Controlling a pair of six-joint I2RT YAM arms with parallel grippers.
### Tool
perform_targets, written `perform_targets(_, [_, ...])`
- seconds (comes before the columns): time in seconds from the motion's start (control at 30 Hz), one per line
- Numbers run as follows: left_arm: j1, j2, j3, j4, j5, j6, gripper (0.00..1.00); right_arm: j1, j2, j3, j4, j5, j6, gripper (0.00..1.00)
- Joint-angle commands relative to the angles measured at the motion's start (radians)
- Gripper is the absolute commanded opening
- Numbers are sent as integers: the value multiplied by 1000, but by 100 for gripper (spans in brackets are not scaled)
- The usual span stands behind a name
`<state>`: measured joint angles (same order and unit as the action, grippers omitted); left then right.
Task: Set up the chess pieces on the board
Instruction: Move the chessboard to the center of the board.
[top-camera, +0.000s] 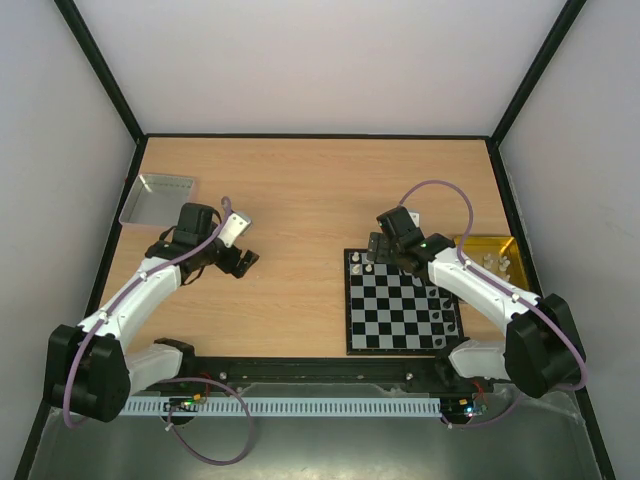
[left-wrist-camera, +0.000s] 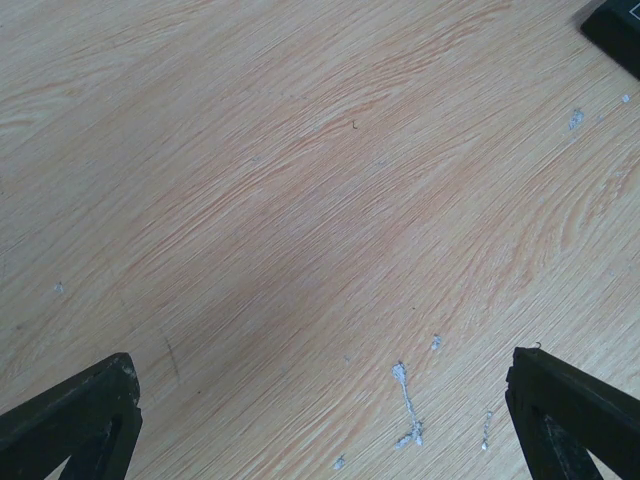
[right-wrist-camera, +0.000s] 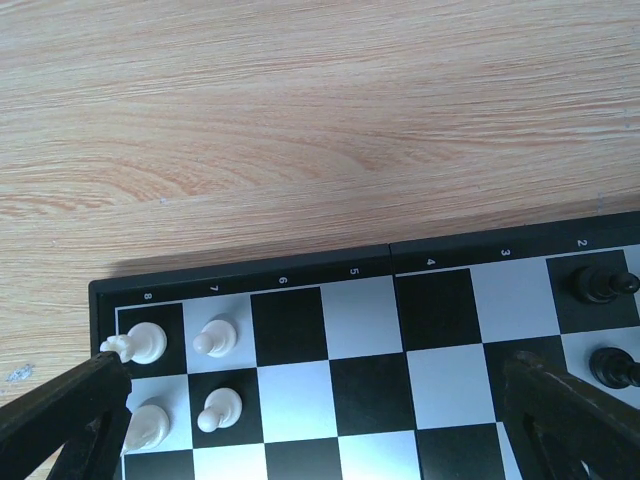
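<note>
Black fingers (left-wrist-camera: 80, 425) of the left jaws fill the bottom corners of the left wrist view. They stand wide apart, with only bare wooden surface (left-wrist-camera: 300, 200) and a few pale scuffs (left-wrist-camera: 408, 405) between them. From above, the left arm (top-camera: 150, 285) reaches out over the left half of the surface, well apart from the board (top-camera: 390, 322) and near a grey tray (top-camera: 155, 200) at the far left edge.

The right jaws are also spread wide and hold nothing. They hang over the far left corner of the board, with one finger (right-wrist-camera: 60, 425) at each bottom corner of the right wrist view. Four white pieces (right-wrist-camera: 215, 337) stand in a two-by-two block on that corner, in the columns printed 8 and 7. The left finger tip hangs well above the corner piece; they only overlap in the view. Two black pieces (right-wrist-camera: 600, 284) stand at the right edge of that view, in the column printed 2. The squares between the two groups are bare.

From above, the board lies on the right half of the surface in front of the right arm (top-camera: 480, 285). More black pieces stand along its right side, partly hidden by the arm. A yellow tray (top-camera: 478, 241) sits just beyond the board's far right corner, with a few white pieces (top-camera: 497, 264) in it.
</note>
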<state>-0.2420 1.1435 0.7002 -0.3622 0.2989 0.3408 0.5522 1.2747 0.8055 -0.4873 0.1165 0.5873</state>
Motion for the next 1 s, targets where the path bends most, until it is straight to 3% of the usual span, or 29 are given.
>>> perform_targets(0.0, [-3,-7,4,-16,16,12,100,8,-8,4,-12,41,6,97])
perform_targets(0.53, [-3,0,3,-13,7,6,100,8,5,27,-35,49,11,98])
perform_targets(0.77, [-3,24,11,-15,-6,-5,100,26,39,136,-187,131,40,98])
perform_targets(0.97, [-3,32,21,-26,-4,-9,100,32,-21,145,-213,40,78,99])
